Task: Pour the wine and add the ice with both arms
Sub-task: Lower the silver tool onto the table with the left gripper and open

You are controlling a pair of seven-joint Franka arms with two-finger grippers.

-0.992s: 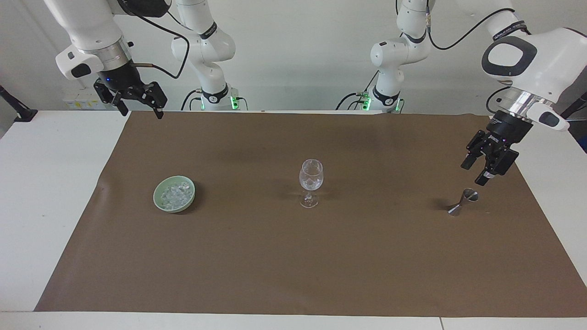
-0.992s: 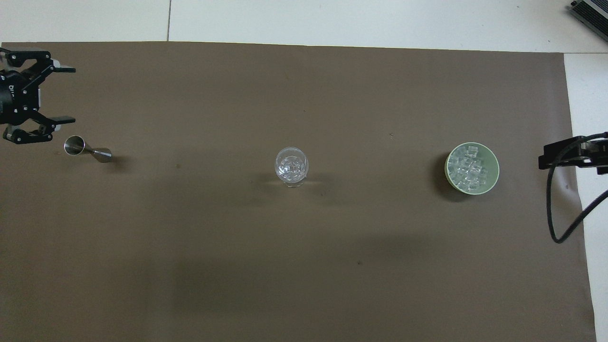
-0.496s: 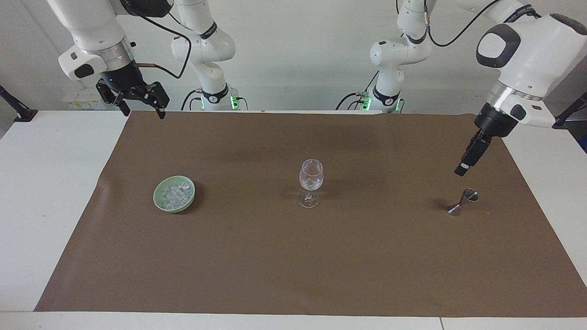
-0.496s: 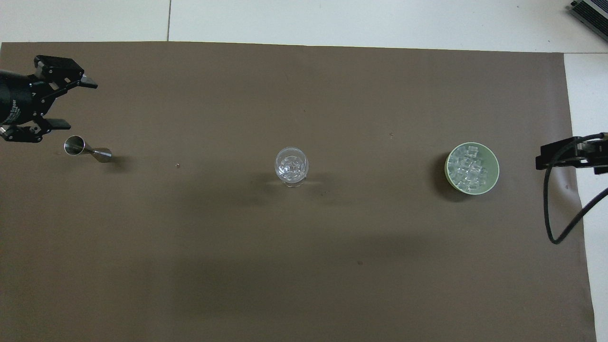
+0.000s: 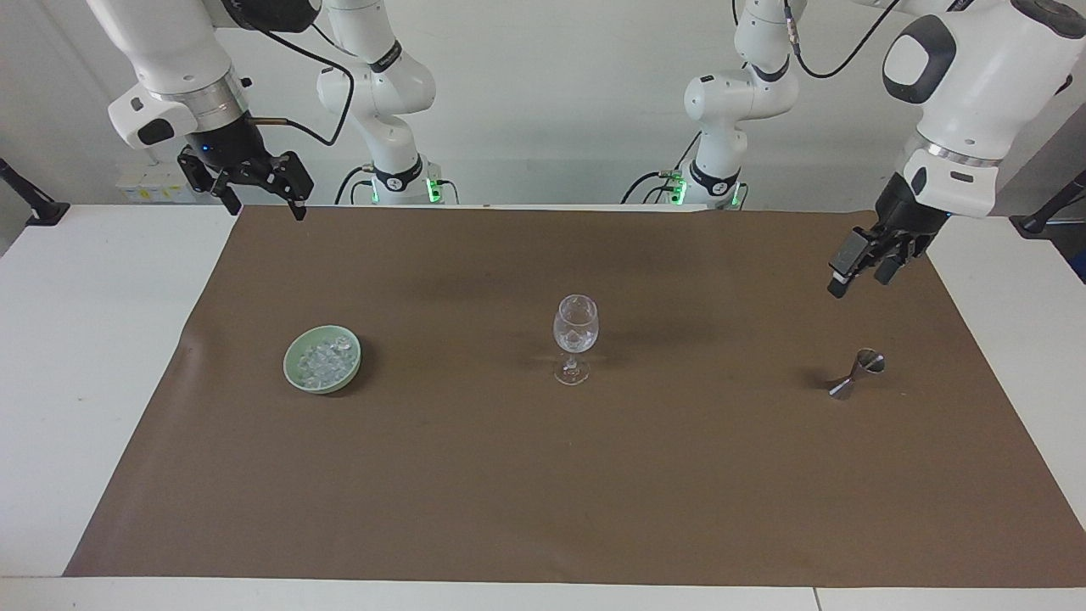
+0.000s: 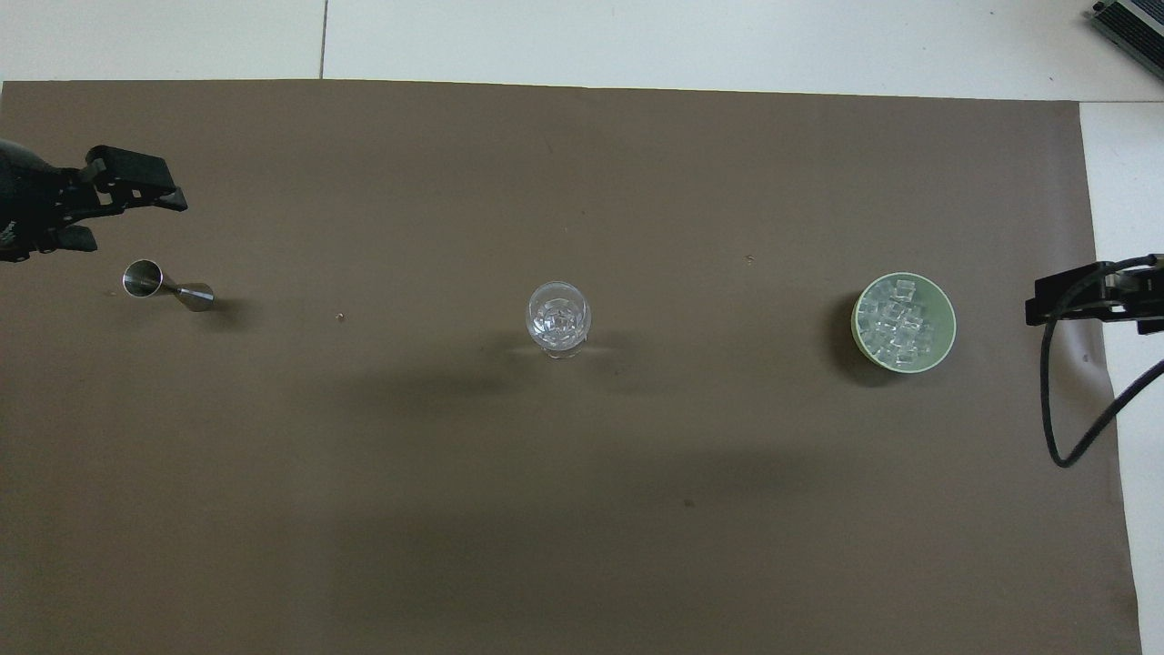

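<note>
ice [image 5: 322, 363] in green bowl [image 5: 294, 379] toward right arm's end; glass [image 5: 575, 333] mid-mat, upright; left claw [image 5: 859, 273] wide open, empty, above jigger [image 5: 855, 374]; right claw [image 5: 259, 197] wide open, empty, over mat corner

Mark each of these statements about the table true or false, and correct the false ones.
1. The stemmed glass stands upright between the green bowl and the metal jigger. True.
2. The left end effector grips the jigger. False: it hangs open in the air above the mat, holding nothing.
3. The ice lies heaped in the green bowl. True.
4. The jigger lies tipped on its side. False: it stands upright on the brown mat.
5. The right end effector is lowered into the bowl. False: it hangs open over the mat's edge at the robots' end, well clear of the bowl.
</note>
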